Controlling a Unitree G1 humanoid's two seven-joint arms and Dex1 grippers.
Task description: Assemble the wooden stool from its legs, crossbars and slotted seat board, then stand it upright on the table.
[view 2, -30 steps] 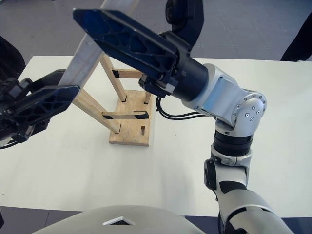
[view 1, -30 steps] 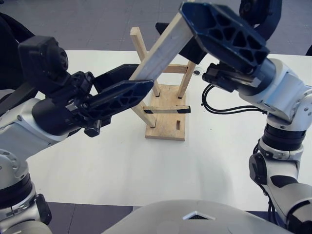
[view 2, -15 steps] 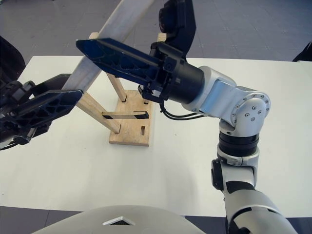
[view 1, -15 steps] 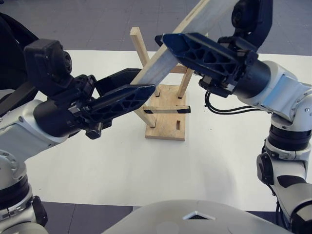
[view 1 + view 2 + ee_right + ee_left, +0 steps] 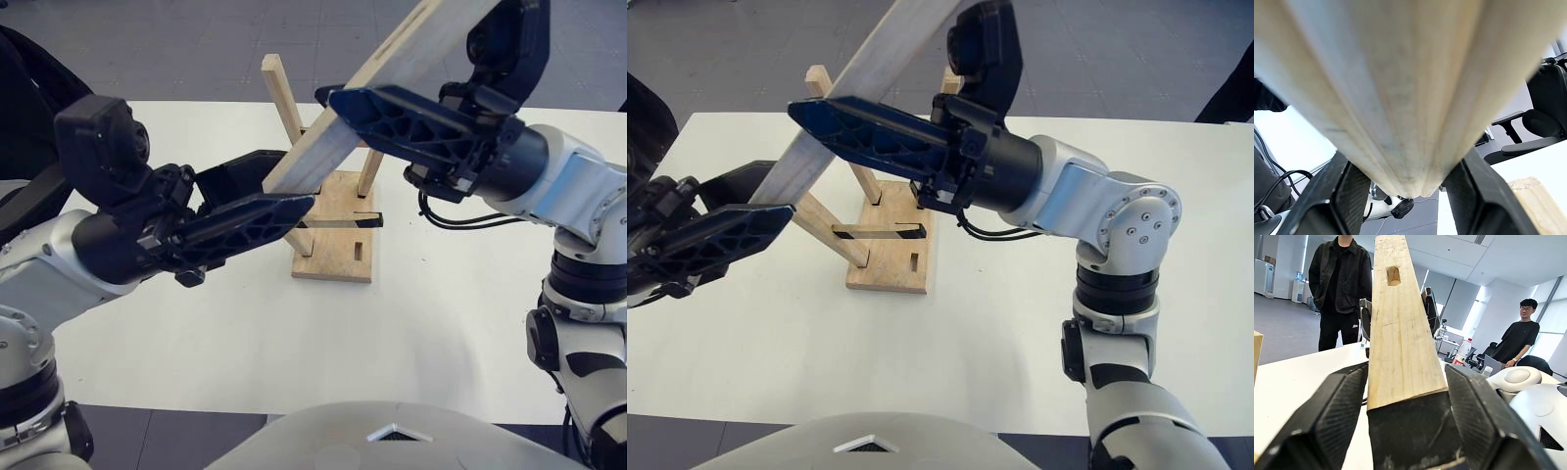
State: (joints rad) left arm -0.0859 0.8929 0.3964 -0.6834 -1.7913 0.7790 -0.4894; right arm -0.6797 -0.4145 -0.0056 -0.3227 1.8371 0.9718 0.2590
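A long wooden leg (image 5: pixel 402 54) slants over the table, its lower end down at the left and its upper end running past the top of the head view. My left gripper (image 5: pixel 297 183) is letting go of the black-taped lower end (image 5: pixel 1410 431). My right gripper (image 5: pixel 338 103) is shut on the leg higher up, its fingers (image 5: pixel 1347 200) on both sides. Below them the slotted seat board (image 5: pixel 338 250) lies flat on the table. It has upright legs (image 5: pixel 279 88) set in it and a crossbar (image 5: pixel 338 220) with black tape.
A black cable (image 5: pixel 460 220) loops above the white table (image 5: pixel 245 333) just right of the seat board. The table's front and left parts are bare. Its far edge (image 5: pixel 196 103) borders dark floor.
My right gripper has swung down and turned so its fingers now point left across the leg. The leg has tilted a little. My left gripper has shifted slightly right, now letting go of the lower end.
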